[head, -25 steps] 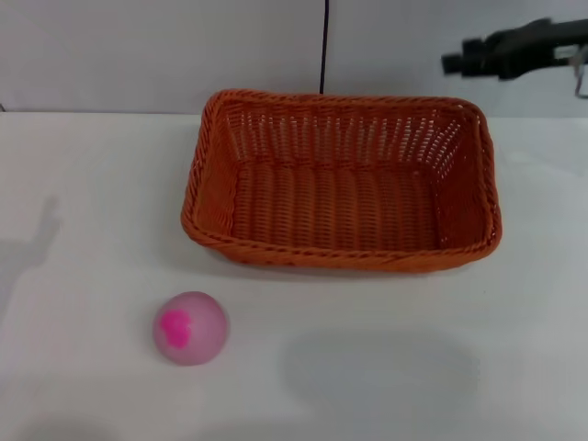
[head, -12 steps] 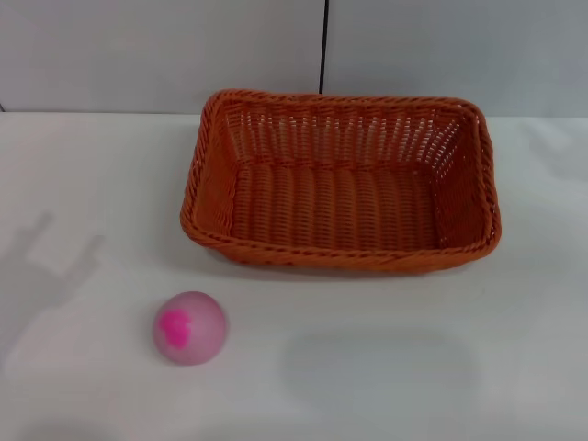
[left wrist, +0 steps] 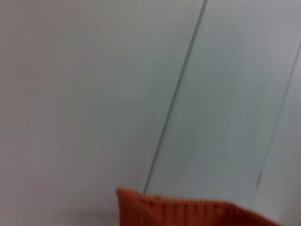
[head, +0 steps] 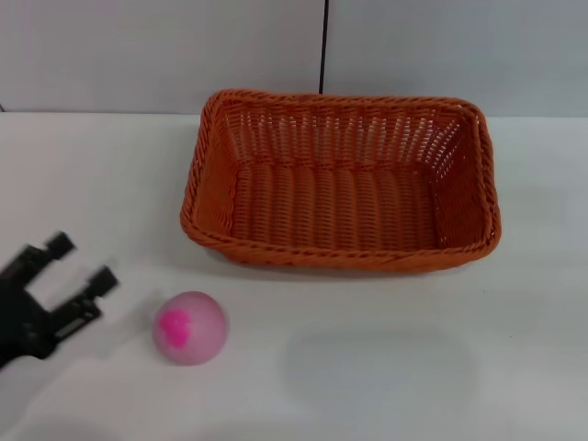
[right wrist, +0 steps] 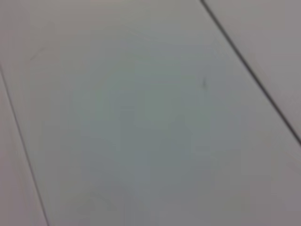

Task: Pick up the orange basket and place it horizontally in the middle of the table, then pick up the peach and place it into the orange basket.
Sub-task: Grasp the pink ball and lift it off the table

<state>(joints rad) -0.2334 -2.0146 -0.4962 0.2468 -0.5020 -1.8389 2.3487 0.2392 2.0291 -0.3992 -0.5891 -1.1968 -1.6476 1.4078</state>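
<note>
Peach [head: 189,328] sits just right of left gripper [head: 81,264], fingers apart, nothing held; basket [head: 342,180] lies crosswise mid-table [head: 514,349]. Left arm nearer; right gripper out of view.

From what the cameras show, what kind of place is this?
Probably a robot test bench: a bare white table against a plain panelled wall, with only the orange basket, the peach and the left gripper.

Left gripper [head: 81,264] at the near left edge of the scene, low over the surface, black fingers [head: 104,278] spread apart and pointing toward the far right, nothing between them. Left arm mostly out of frame. Right arm and gripper outside the head view.
</note>
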